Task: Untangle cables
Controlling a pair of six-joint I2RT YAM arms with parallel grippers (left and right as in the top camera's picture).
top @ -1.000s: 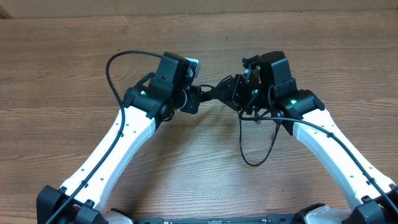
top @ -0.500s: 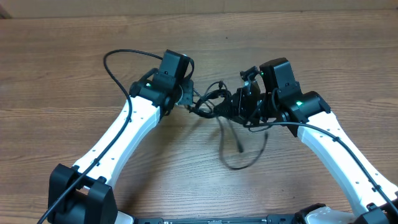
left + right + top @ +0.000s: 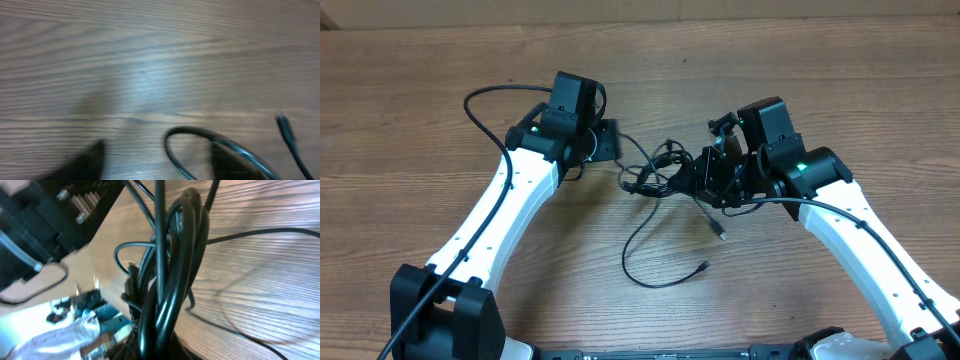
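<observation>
The cables (image 3: 655, 172) form a black tangle at mid-table, between the two arms. One cord (image 3: 638, 262) trails toward me in a loose loop, with small plugs (image 3: 720, 235) at the ends. My right gripper (image 3: 708, 178) is shut on the tangle's right side. In the right wrist view the bundled cables (image 3: 175, 270) rise from my right gripper (image 3: 160, 350). My left gripper (image 3: 608, 140) stands open just left of the tangle, holding nothing. The left wrist view is blurred; a cable loop (image 3: 200, 134) hangs in the air by my left gripper (image 3: 160, 150), and a plug (image 3: 285, 125) shows at the right.
The wooden table (image 3: 440, 60) runs to a back edge at the top of the overhead view. The left arm's own thicker wire (image 3: 475, 110) arcs out to the left of its wrist. Both white arms reach in from the near edge.
My left gripper has opened, let go of the cables and drawn back to the left. A loose loop of cord hanging from the bundle has swung to the left. The right gripper has stayed shut.
</observation>
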